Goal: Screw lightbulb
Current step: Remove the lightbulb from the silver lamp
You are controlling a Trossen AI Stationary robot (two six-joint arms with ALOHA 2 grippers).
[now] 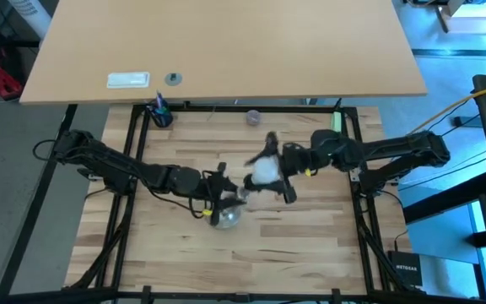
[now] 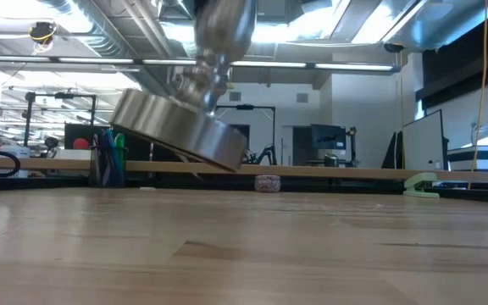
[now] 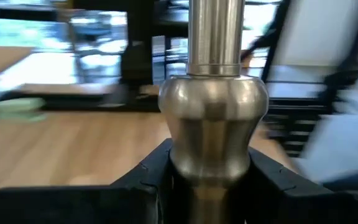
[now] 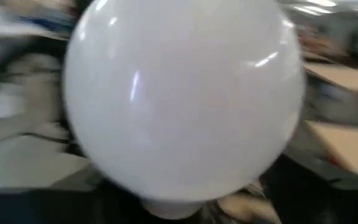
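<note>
Wooden planks make up the bench [image 1: 251,245], a pale desk [image 1: 226,42] sits beyond it, and an open workshop with monitors fills the background in the low view. Over on the far left edge of the bench there's a dark cup of pens [image 1: 159,112]. The left gripper [image 1: 219,192] comes in from the left, and its fingers [image 3: 148,180] are clamped on the neck of the silvery stand [image 3: 213,118], one either side of the bulge in the stem. The stand is tipped over: in the low view its round base [image 2: 180,130] is lifted and slanted above the wood, and from above the base shows just below the left fingers. Move right and here's the lightbulb [image 1: 264,171], white and round, right at the top end of the stand, between the two grippers. The right gripper [image 1: 278,169] reaches in from the right with its fingers [image 1: 287,192] spread around the bulb, one on the far side and one on the near side; whether they are pressing on the glass I cannot tell. In the right wrist view the bulb fills nearly everything just ahead of those fingers. Farther back, near the far rail, a small purplish-grey round object [image 1: 252,117] lies on the wood, well apart from both grippers.
</note>
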